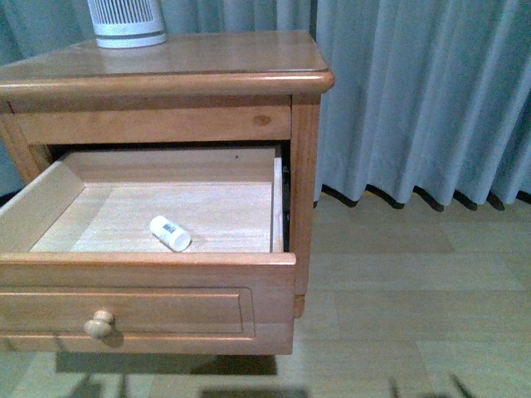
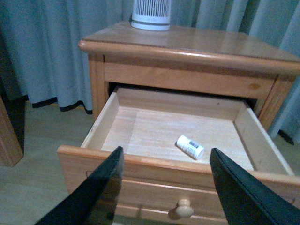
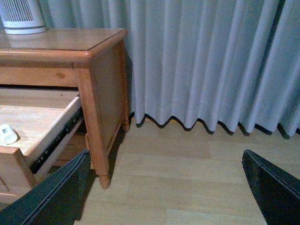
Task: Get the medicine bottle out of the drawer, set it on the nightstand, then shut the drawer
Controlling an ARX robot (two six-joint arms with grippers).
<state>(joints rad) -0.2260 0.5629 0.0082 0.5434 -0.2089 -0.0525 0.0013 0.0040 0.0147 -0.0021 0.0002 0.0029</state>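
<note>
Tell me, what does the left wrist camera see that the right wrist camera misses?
Only the left wrist view shows the knob, the whole inside of the drawer and the medicine bottle full length, framed by the open left gripper. Only the right wrist view shows the nightstand foot and the slide rail, past the open right gripper. Both show the open drawer, the bottle, the white ribbed appliance and the curtain.

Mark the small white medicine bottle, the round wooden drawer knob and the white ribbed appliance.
Small white medicine bottle [image 1: 170, 233], front view, mid-body.
Round wooden drawer knob [image 1: 99, 323], front view, rounded face.
White ribbed appliance [image 1: 127, 22], front view, lower body.
</note>
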